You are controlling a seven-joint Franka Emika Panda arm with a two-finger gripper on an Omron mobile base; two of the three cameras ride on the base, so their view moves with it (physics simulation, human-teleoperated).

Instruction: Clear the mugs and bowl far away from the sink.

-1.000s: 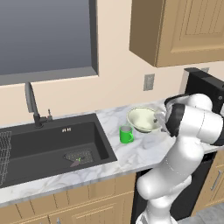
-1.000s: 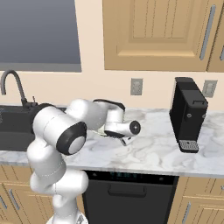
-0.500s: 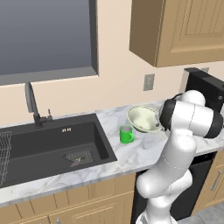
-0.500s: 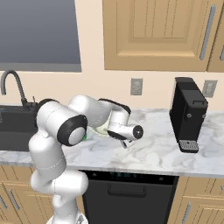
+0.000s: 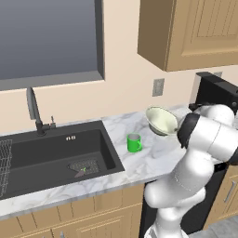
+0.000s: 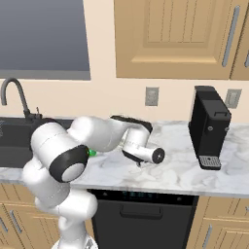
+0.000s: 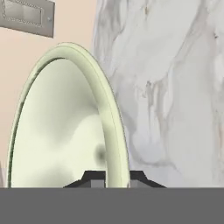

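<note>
The pale cream-green bowl stands tilted on edge above the marble counter, its opening facing up and right, away from the sink. In the hand view its rim runs down between my two dark fingertips, and my gripper is shut on that rim. A bright green mug stands upright on the counter just left of the bowl, close to the sink's right edge; a sliver of it shows behind my arm. The dark sink with its faucet lies to the left.
A black coffee machine stands on the counter to the right, near a wall outlet. Bare marble counter stretches between my hand and the machine. Wooden cabinets hang overhead. A wire rack sits at the sink's left end.
The jaws closed on the bowl's rim. The bowl tipped up from lying flat and shifted slightly right with my hand. The green mug stayed put.
</note>
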